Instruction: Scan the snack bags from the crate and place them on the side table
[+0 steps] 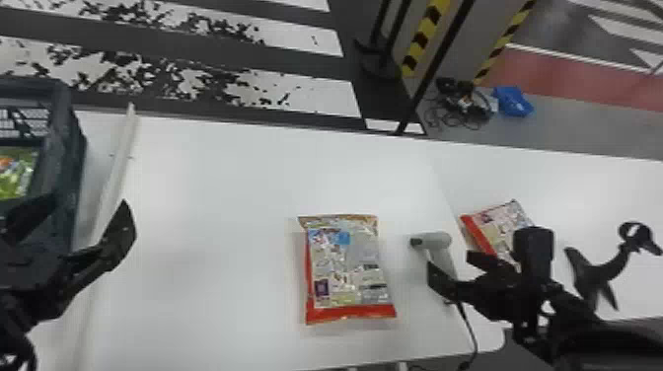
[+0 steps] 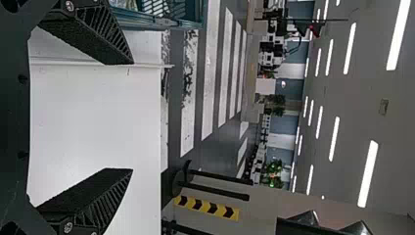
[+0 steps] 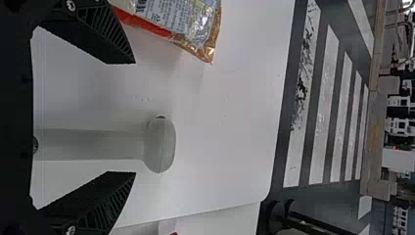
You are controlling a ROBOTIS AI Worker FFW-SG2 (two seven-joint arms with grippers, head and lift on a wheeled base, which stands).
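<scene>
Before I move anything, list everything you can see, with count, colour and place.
Snack bag: one, red and silver, middle of the main table
Second snack bag: one, red and pale, on the side table
Crate: one, dark blue-grey, far left
Crate contents: at least one bag, mostly green
Scanner: one, light grey, main table's right side
Main table: one, white, centre
Side table: one, white, right
Strip: one, off-white, beside the crate
Tangled cables: several, mostly black, floor beyond
Crumpled item: one, blue, beside the cables
Ceiling lights: several, white, background
Left gripper: one, black, near the crate, open
Right gripper: one, black, by the scanner, open
</scene>
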